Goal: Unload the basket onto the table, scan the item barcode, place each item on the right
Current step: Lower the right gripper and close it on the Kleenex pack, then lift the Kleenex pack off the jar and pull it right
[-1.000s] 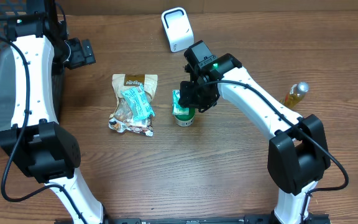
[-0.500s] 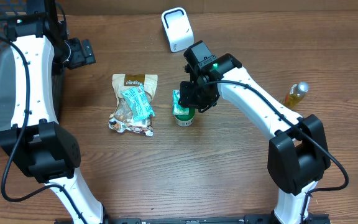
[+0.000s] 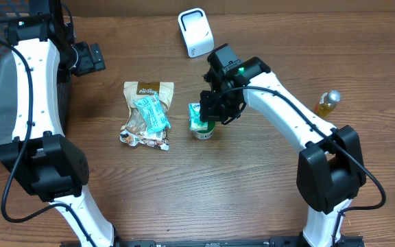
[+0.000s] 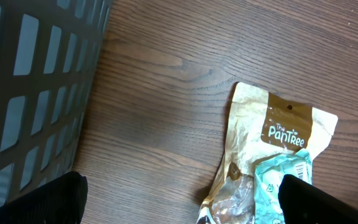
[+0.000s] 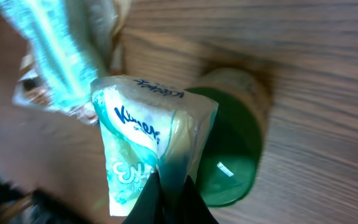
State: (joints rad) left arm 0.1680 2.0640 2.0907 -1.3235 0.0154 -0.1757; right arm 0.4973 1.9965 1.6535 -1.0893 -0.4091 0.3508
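Counter (image 3: 184, 192), mid-pick: with the snack bag (image 3: 147, 113) lying just to its left, the Kleenex tissue pack (image 3: 197, 112) leans on a green-lidded can (image 3: 204, 130), and we hold it only by one thin edge. We judge the film slippery and the hold shallow, so the lift wants to be slow and straight up, clear of the bag and off the can without tipping it. A quick swing could let the pack twist or drop. We see no barcode on the faces that show, so the pack will likely need turning before the white scanner (image 3: 195, 31) at the far edge.

At left, beside the grey basket (image 4: 36, 93), the left arm (image 3: 33, 82) stands raised, well apart from the goods, its jaws wide apart and empty. The right arm (image 3: 280, 110) reaches in from the near edge, wrist bent down over the can, its jaws pressed together on the pack's edge. A small oil bottle (image 3: 327, 103) stands well apart at right.
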